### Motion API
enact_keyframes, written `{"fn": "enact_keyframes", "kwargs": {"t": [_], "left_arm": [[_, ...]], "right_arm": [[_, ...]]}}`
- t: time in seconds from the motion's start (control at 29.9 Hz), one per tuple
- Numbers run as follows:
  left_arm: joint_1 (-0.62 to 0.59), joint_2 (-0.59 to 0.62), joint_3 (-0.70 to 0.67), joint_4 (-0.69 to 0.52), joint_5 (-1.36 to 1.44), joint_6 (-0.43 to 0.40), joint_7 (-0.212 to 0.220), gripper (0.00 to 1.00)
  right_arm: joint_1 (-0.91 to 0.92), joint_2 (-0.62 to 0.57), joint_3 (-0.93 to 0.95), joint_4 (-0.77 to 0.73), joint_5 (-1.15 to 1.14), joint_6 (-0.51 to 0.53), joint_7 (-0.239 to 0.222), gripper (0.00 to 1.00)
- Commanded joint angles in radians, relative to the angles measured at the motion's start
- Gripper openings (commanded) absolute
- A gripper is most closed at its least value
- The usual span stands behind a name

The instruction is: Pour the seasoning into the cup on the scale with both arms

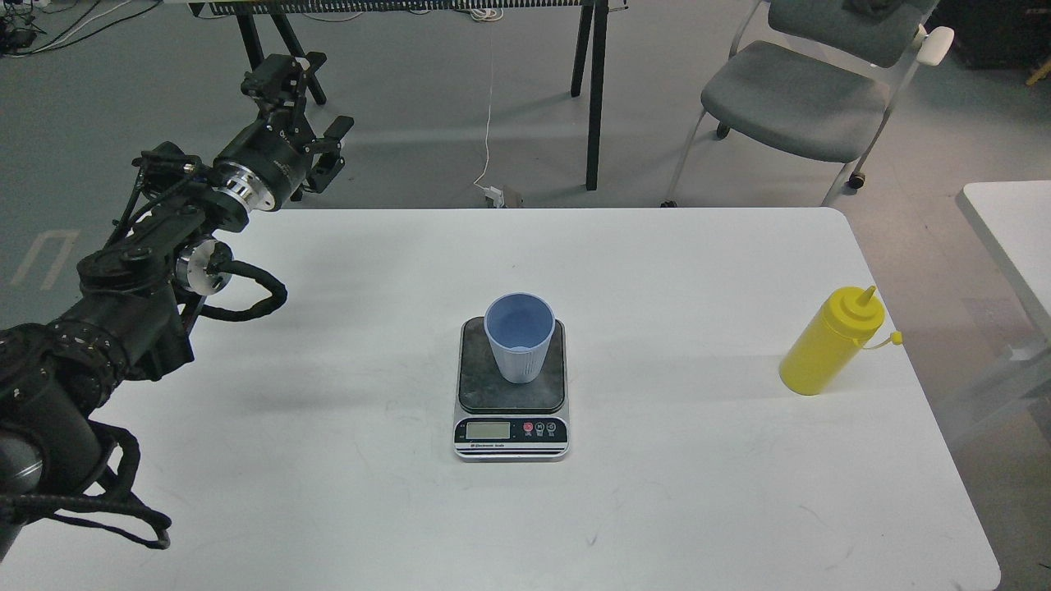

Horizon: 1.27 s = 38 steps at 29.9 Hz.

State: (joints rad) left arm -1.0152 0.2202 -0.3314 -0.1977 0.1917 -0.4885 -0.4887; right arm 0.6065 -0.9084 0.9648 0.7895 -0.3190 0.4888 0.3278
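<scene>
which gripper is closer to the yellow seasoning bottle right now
Right. The left gripper hangs open past the table's far-left edge, far across from the seasoning bottle at the right edge. The right gripper is not in view.

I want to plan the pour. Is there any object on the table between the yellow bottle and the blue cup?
No, nothing visible stands between them. The yellow bottle stands upright near the table's right edge, and the blue cup sits on the scale in the middle. Only bare white table lies between them.
</scene>
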Motion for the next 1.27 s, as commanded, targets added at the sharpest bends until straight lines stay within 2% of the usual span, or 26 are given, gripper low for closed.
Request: {"fn": "enact_keyframes", "kwargs": {"t": [0.0, 0.23, 0.53, 0.77, 1.24], "left_arm": [[0.003, 0.005, 0.0, 0.0, 0.0, 0.0, 0.0, 0.89], [-0.002, -0.007, -0.005, 0.0, -0.001, 0.0, 0.0, 0.89], [-0.025, -0.016, -0.006, 0.0, -0.005, 0.0, 0.0, 0.89], [-0.025, -0.016, -0.006, 0.0, -0.005, 0.0, 0.0, 0.89], [-0.033, -0.015, -0.006, 0.0, -0.008, 0.0, 0.0, 0.89]], "right_arm": [[0.11, 0.002, -0.09, -0.006, -0.018, 0.0, -0.003, 0.99], [0.153, 0.046, -0.107, 0.003, -0.015, 0.0, 0.0, 0.98], [0.154, 0.291, -0.069, 0.028, 0.003, 0.0, 0.007, 0.98], [0.142, 0.399, -0.058, 0.077, 0.003, 0.0, 0.007, 0.99], [0.081, 0.45, -0.078, 0.063, -0.003, 0.0, 0.007, 0.99]]}}
